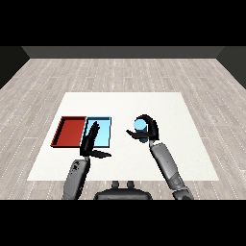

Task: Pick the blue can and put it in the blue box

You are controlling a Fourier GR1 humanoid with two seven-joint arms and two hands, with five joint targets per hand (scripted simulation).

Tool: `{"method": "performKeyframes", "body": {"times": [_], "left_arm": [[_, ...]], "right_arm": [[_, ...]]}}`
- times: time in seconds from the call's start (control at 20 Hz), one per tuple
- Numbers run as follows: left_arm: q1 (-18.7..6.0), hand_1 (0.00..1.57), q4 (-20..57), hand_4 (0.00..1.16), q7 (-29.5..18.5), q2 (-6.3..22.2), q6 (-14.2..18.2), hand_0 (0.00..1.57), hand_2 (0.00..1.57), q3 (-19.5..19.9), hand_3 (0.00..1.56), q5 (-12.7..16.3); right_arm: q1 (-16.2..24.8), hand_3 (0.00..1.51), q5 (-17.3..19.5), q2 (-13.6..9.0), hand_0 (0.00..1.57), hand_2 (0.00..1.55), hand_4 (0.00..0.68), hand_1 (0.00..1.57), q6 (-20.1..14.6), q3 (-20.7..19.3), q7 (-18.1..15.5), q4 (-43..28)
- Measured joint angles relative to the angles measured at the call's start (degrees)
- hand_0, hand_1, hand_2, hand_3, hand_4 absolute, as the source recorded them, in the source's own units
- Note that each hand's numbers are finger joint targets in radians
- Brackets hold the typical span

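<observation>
Grey wood-plank floor (pixel 192 77) all round, running back to a dark wall (pixel 123 52) at the far end. On it, a white table (pixel 144 103), square-edged, filling the middle of the view.

Toward the table's left side, two shallow trays lying side by side, edges touching: red tray (pixel 70 130) on the outside, light blue tray (pixel 104 132) on the inside, nearer the table's centre. No writing, brand or label readable on either tray, nor anywhere else in view.

Coming up from the lower right, a grey right forearm (pixel 166 166), angled up and inward. At its end, the right hand (pixel 150 129), black, fingers and thumb curled round the blue can (pixel 140 125). Can seen mostly from its pale blue top, held to the right of the light blue tray and well apart from it, over bare white table. No lettering or logo legible on the can.

Coming up from the lower left, a grey left forearm (pixel 77 177), shorter in view. Left hand (pixel 91 140) black, fingers straight and pointing up and away, thumb stuck out to the right, holding nothing. Fingers overlapping the near left part of the light blue tray in the view; contact with the tray impossible to judge from here.
</observation>
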Motion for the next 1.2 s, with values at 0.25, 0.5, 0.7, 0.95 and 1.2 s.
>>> {"method": "performKeyframes", "body": {"times": [0.25, 0.5, 0.7, 0.95, 1.2], "left_arm": [[-4.2, 0.00, 3.3, 0.00, 2.2, -0.2, 2.3, 0.00, 0.00, -3.5, 0.00, 2.5], [-6.8, 0.00, 5.9, 0.00, 4.1, -0.1, 3.4, 0.00, 0.00, -5.4, 0.00, 5.3], [-6.9, 0.00, 7.5, 0.00, 3.5, -0.2, 5.8, 0.00, 0.00, -8.7, 0.00, 6.0], [-10.1, 0.00, 11.8, 0.00, 2.2, -0.3, 10.2, 0.00, 0.00, -12.0, 0.00, 7.6], [-11.4, 0.00, 15.3, 0.00, 0.1, -0.3, 12.7, 0.00, 0.00, -14.4, 0.00, 10.2]], "right_arm": [[-0.2, 1.40, 2.9, 1.4, 1.44, 1.45, 0.614, 1.44, 0.0, 0.6, 0.8, -0.2], [0.2, 1.40, 4.4, 1.6, 1.46, 1.46, 0.609, 1.46, 2.1, 0.0, 1.1, -1.9], [0.2, 1.40, 5.5, 2.5, 1.49, 1.47, 0.620, 1.49, 3.0, 0.2, 1.6, -2.6], [0.1, 1.40, 6.6, 2.9, 1.49, 1.47, 0.611, 1.49, 4.7, -0.7, 2.4, -3.3], [0.9, 1.40, 7.3, 3.7, 1.48, 1.47, 0.606, 1.48, 4.8, 0.6, 2.8, -5.3]]}}
